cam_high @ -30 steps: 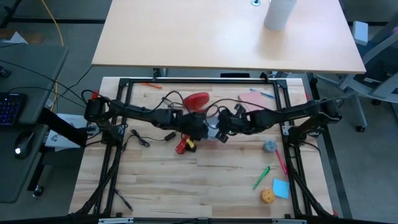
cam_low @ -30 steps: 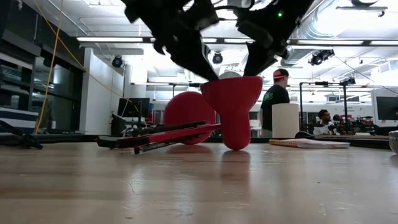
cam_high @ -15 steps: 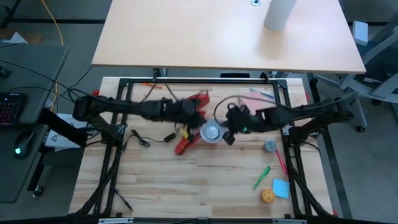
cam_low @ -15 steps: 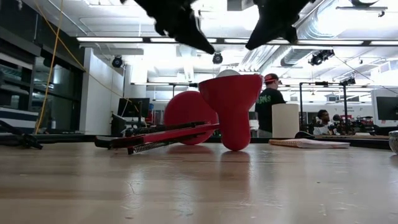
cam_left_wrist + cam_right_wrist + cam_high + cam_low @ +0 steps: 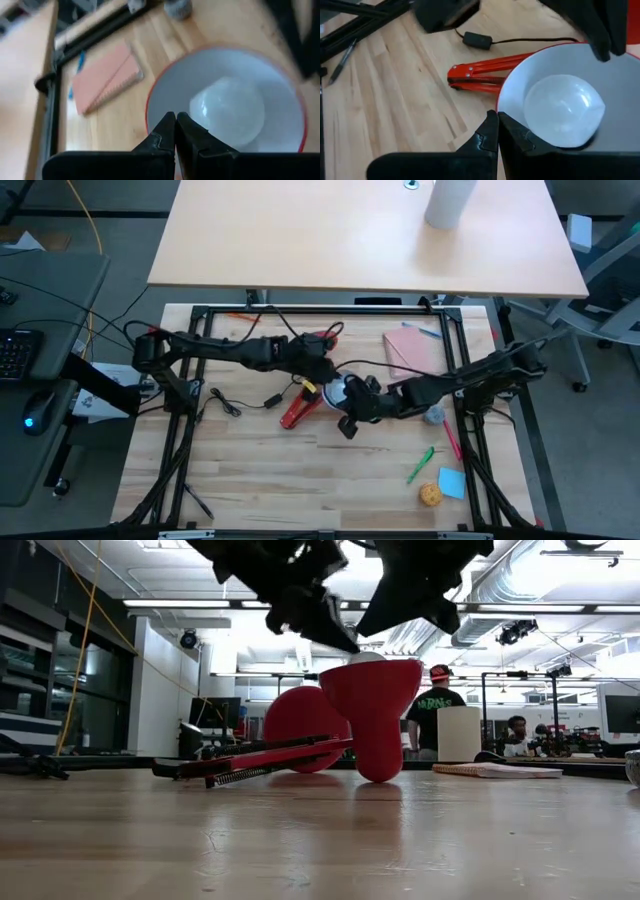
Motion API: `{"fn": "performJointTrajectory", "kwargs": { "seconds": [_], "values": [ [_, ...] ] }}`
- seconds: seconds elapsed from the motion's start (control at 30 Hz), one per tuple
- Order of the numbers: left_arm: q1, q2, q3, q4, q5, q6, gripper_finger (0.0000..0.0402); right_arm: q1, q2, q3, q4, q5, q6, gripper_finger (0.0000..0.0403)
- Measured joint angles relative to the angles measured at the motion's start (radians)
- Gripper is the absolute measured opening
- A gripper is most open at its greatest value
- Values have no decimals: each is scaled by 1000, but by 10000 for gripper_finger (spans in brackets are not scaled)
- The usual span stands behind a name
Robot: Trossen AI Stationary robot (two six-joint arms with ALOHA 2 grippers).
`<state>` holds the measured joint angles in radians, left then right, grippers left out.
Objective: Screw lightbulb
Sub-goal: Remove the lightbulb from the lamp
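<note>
The red lamp shade (image 5: 340, 392) stands mouth up near the table's middle, resting on its narrow end (image 5: 378, 772). The white lightbulb (image 5: 562, 110) sits inside it, and its top shows over the rim in the low view (image 5: 367, 658). The lamp's red arm (image 5: 296, 412) lies flat on the table beside the shade. My left gripper (image 5: 175, 122) is shut and hovers over the shade's far-left rim (image 5: 155, 95). My right gripper (image 5: 497, 122) is shut and hovers by the shade's near-right rim (image 5: 506, 100). In the low view both stand above the shade.
A pink notebook (image 5: 415, 350) lies at the back right. A grey-blue lump (image 5: 433, 415), a green pen (image 5: 420, 465), a blue note (image 5: 451, 482) and a yellow ball (image 5: 430, 494) lie at the right. A black cord with a switch (image 5: 272, 400) lies left of the lamp.
Both grippers have risen off the shade's rim and drawn apart, then come back near it. My left gripper went toward the far edge and returned part way. My right gripper has gone toward the near edge. The shade, hidden under the grippers before, shows from above.
</note>
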<state>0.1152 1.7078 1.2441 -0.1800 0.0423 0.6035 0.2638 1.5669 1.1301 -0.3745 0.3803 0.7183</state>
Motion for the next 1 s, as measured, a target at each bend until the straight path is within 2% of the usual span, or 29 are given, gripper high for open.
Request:
{"fn": "performJointTrajectory", "kwargs": {
  "seconds": [0.13, 0.33, 0.5, 0.73, 1.0],
  "values": [
    [-18, 11, 2, 3, -48, 38, 0, -1, 0, 0, -8, 30, 0, 0],
    [-19, 63, 0, 21, -132, 38, 0, -9, 30, 0, -11, 2, 6, 0],
    [-32, 76, 0, 31, -134, 29, 0, -8, 68, 1, -1, -15, 19, 0],
    [-58, 77, 1, 8, -136, 11, 0, -12, 88, 2, -4, 29, 31, 0],
    [-99, 62, 3, -90, -153, -65, 0, -14, 62, 3, -115, 30, 5, 0]
  ]
}}
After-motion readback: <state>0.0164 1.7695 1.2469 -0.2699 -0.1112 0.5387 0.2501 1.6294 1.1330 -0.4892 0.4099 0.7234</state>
